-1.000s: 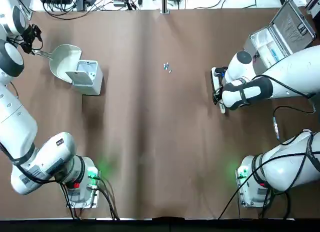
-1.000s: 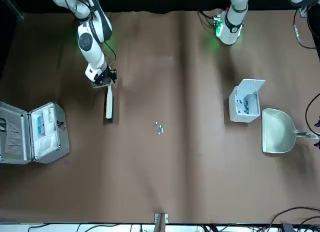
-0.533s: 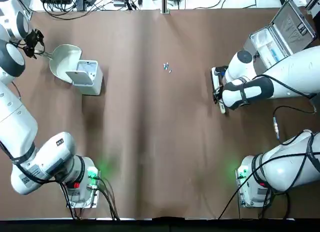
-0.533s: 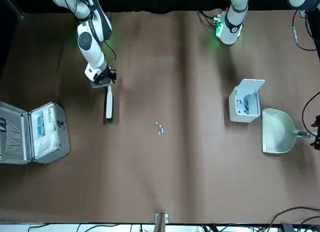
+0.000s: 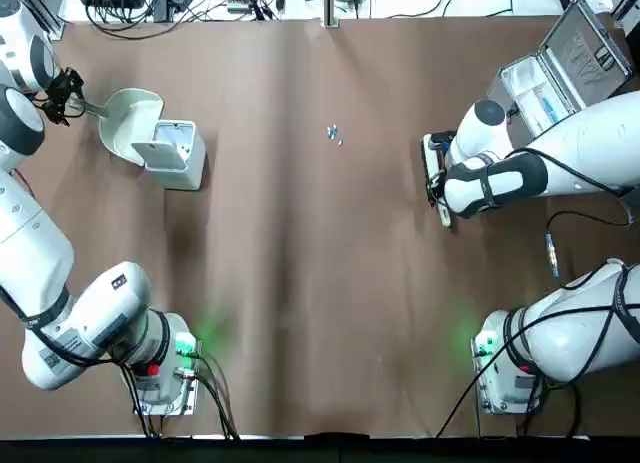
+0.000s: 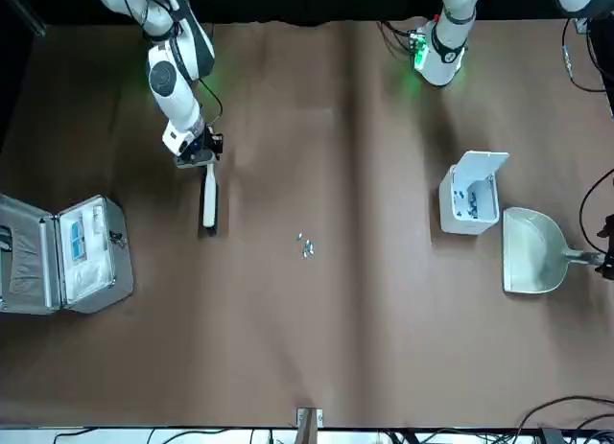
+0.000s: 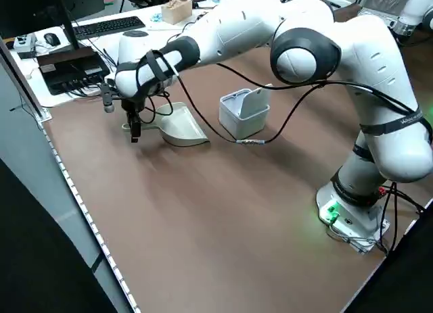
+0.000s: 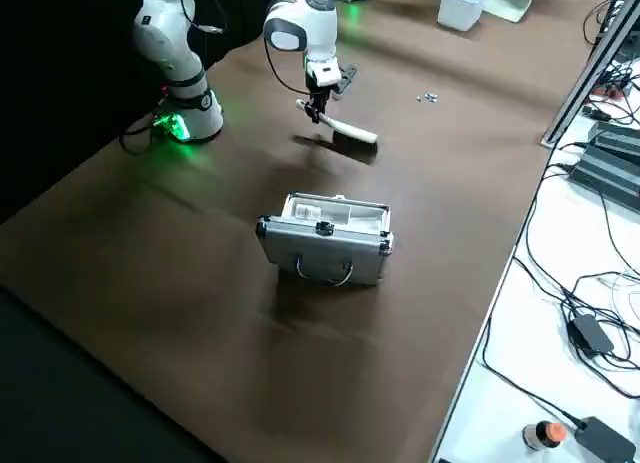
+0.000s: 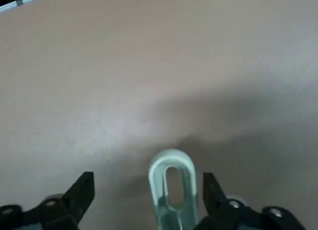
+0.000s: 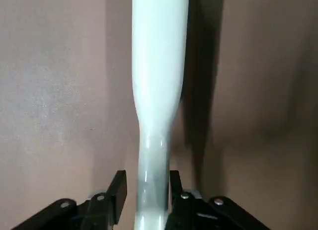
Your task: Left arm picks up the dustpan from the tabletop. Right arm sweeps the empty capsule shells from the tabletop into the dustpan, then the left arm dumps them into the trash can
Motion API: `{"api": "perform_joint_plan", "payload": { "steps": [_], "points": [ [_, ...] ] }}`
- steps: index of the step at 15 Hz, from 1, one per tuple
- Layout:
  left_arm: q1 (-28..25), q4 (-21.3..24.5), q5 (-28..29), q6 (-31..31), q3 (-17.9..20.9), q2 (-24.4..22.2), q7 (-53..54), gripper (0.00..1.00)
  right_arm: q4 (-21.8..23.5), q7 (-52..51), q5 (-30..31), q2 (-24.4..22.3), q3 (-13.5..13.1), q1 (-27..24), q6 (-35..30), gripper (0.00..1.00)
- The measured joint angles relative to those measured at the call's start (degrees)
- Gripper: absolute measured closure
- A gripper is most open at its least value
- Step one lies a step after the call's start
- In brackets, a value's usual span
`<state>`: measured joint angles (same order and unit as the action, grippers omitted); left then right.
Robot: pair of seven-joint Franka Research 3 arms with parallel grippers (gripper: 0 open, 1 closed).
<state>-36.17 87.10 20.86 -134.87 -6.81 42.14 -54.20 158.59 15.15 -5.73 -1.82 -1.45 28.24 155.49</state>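
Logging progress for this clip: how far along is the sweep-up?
No sweeping shows yet: the capsule shells lie loose on the tabletop. In hand: the left gripper is open around the dustpan's handle; the right gripper is at the brush. Left: grasping, sweeping, and dumping into the trash can.

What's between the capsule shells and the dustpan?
The trash can, beside the dustpan, then bare tabletop up to the shells; front view shows it.
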Motion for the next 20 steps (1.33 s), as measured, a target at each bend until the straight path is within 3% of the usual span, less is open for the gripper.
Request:
{"api": "perform_joint_plan", "payload": {
  "steps": [1, 5, 9, 20],
  "points": [
    [-0.1, 0.0, 0.0, -1.5, 0.0, 0.0, 0.0, 0.11, -0.3, 0.0, 0.0, 0.0, -0.1, 0.0, -1.1, 0.57],
    [0.0, 0.0, 0.0, -2.3, -0.2, 0.0, 0.0, 0.3, -0.6, 0.0, 0.0, -0.2, -0.2, 0.0, -1.9, 0.58],
    [0.0, 0.0, 0.0, -2.3, -0.3, 0.0, 0.0, 0.31, -0.6, 0.1, 0.0, -0.2, -0.2, 0.0, -2.0, 0.68],
    [0.3, 1.3, 0.0, -2.3, -0.9, -0.3, 0.0, 0.34, -0.6, 0.2, 0.0, -0.2, -0.2, 0.0, -2.0, 0.74]
  ]
}}
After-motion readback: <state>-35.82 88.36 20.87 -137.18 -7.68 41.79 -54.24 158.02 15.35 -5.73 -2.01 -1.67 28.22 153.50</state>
